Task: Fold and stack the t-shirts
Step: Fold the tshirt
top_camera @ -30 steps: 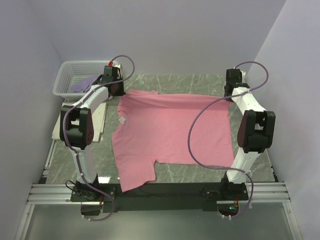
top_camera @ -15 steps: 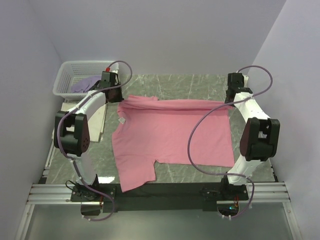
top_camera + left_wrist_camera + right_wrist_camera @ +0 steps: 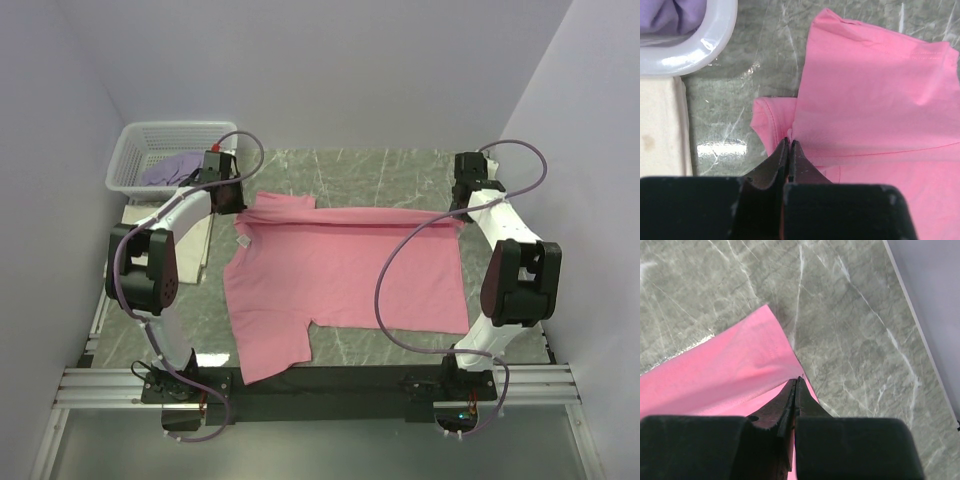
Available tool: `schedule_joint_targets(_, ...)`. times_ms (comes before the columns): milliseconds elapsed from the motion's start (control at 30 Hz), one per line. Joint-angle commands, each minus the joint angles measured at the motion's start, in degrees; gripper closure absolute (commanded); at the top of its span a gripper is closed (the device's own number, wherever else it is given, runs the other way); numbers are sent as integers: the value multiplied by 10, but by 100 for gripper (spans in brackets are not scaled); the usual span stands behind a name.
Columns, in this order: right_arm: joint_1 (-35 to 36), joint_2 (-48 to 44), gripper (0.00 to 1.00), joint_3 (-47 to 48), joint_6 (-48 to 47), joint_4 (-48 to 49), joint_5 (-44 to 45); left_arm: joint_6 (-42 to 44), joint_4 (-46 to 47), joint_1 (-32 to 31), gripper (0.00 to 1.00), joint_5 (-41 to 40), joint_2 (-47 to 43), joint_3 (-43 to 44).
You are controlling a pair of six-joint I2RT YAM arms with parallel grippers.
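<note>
The pink t-shirt [image 3: 345,270] lies spread on the marble table, its far edge lifted and folded toward me in a narrow band. My left gripper [image 3: 232,203] is shut on that edge at the far left, seen in the left wrist view [image 3: 789,141] pinching pink fabric [image 3: 875,95]. My right gripper [image 3: 462,207] is shut on the far right corner, seen in the right wrist view [image 3: 796,381] gripping the pink cloth [image 3: 735,375]. A lavender t-shirt [image 3: 172,167] lies in the basket. A cream t-shirt [image 3: 205,235] lies folded left of the pink one, mostly hidden by my left arm.
The white lattice basket [image 3: 130,160] stands at the far left corner; its rim shows in the left wrist view [image 3: 700,47]. Bare marble [image 3: 380,165] lies beyond the shirt. The right wall [image 3: 935,305] is close to my right gripper.
Both grippers have moved toward me with the shirt's far edge, folding it over. The folded band has grown narrower and the far edge sits nearer than one second ago.
</note>
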Motion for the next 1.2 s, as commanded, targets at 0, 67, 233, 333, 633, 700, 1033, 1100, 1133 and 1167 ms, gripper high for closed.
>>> schedule_joint_targets(0, -8, -28, 100, -11, 16, -6, 32, -1, 9, 5, 99, -20, -15, -12)
schedule_joint_targets(67, -9, -26, 100, -17, 18, -6, 33, -3, 7, 4, 99, -20, -16, -15)
schedule_joint_targets(233, -10, -24, 100, -31, 34, -7, 33, -11, 6, -2, 99, -22, -23, -31)
schedule_joint_targets(333, -10, -24, 100, -40, 42, -6, 29, -14, 9, -3, 99, -25, -28, -43)
schedule_joint_targets(633, -10, -3, 100, -66, 68, 0, 15, -40, 9, -8, 99, -28, -12, -56)
schedule_joint_targets(700, -10, 3, 100, -68, 70, 4, 4, -50, 11, -8, 99, -27, -10, -60)
schedule_joint_targets(1033, -10, 23, 92, -80, 69, 10, 12, -63, 13, -11, 96, -28, -4, -65)
schedule_joint_targets(1100, -11, 24, 84, -79, 70, 8, 11, -64, 13, -13, 94, -27, -6, -68)
schedule_joint_targets(1133, -10, 19, 70, -83, 71, 10, 5, -65, 15, -14, 92, -27, -9, -71)
schedule_joint_targets(1167, -10, 15, 69, -85, 71, 10, 1, -65, 15, -15, 91, -27, -11, -73)
